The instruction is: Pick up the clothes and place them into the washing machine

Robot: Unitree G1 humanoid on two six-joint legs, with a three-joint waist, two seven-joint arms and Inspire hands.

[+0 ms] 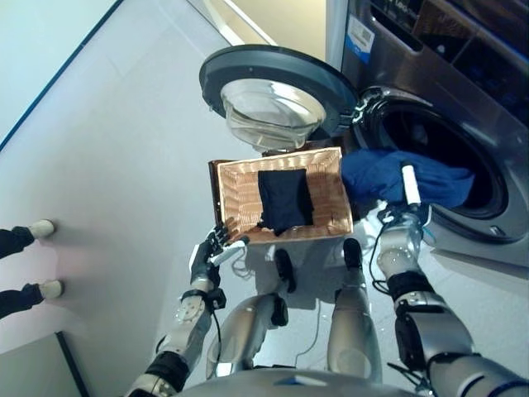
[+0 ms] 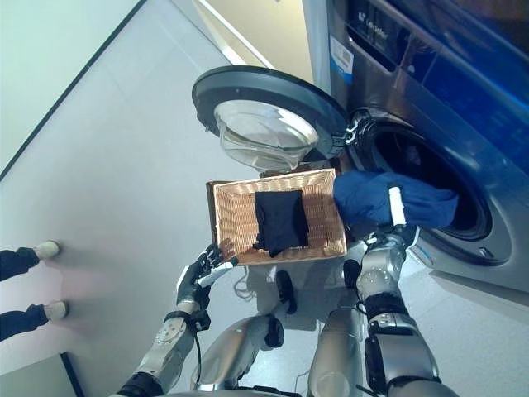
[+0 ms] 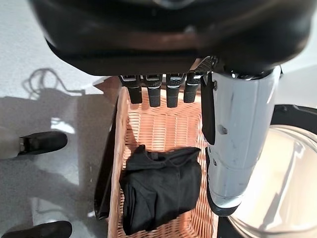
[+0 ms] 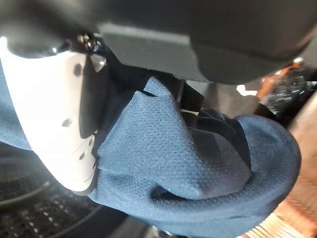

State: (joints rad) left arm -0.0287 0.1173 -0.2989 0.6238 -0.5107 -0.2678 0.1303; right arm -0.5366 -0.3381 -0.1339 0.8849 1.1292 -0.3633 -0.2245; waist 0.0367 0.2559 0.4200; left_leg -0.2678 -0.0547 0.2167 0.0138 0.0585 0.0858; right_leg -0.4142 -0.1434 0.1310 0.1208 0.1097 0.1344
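A dark blue garment [image 1: 388,175] hangs over the lower rim of the washing machine's round opening [image 1: 450,153], half in the drum and half outside. My right hand [image 1: 408,190] is at that rim, shut on the blue cloth [image 4: 188,168], with the white thumb [image 4: 59,114] pressed against it. A black folded garment [image 1: 284,199] lies in the wicker basket [image 1: 231,198] on the floor in front of the machine. My left hand [image 1: 208,251] hovers open at the basket's near left corner, its fingers [image 3: 153,91] straight above the rim and holding nothing.
The round glass door [image 1: 273,93] stands swung open just beyond the basket. The grey washing machine [image 1: 463,50] fills the right side. A person's two feet in white shoes [image 1: 40,228] show at the left edge on the pale floor.
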